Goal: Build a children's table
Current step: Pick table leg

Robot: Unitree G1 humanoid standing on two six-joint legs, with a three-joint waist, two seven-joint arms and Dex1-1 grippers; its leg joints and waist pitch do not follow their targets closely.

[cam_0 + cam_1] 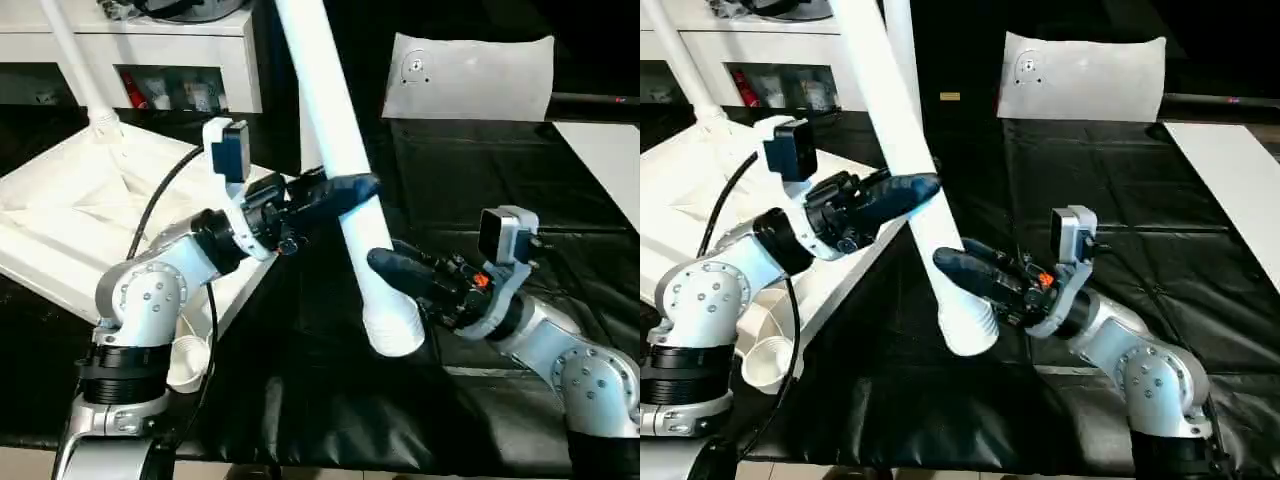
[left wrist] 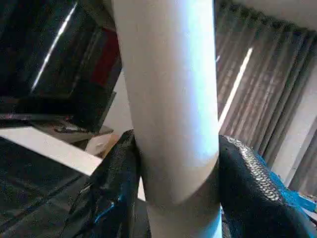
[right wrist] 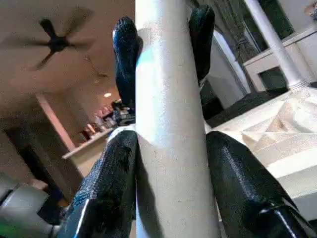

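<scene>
Left eye view: A loose white table leg [image 1: 335, 150] slants from top centre down to the middle of the frame, its ribbed end [image 1: 392, 330] hanging just above the black-covered work table [image 1: 480, 200]. The left gripper [image 1: 340, 190] clasps the leg at mid-frame; the right gripper [image 1: 395, 268] clasps it lower, near the ribbed end.

Tabletop: The upturned white tabletop [image 1: 90, 215] lies at centre left, ribbed underside up, with one fitted leg [image 1: 75, 60] rising from its far corner at upper left. An open corner socket [image 1: 190, 362] shows at lower left, under the left forearm.

Right eye view: The same leg crosses from top left-centre to mid-frame; a white cabinet [image 1: 740, 60] fills the upper left, and a white panel [image 1: 1085, 75] stands at upper right.

Left wrist view: Two black fingers [image 2: 252, 188] press both flanks of the leg, a firm grasp.

Right wrist view: This gripper's fingers [image 3: 111, 183] flank the tube at the bottom; the other gripper's fingertips [image 3: 125, 59] pinch it towards the top of the frame.

Handling: The hollow plastic tube looks light and stiff, but smooth and tapered, so it may slip or swing. Holding low, near the ribbed end, with a second grip higher up, should best steady it for the socket.
</scene>
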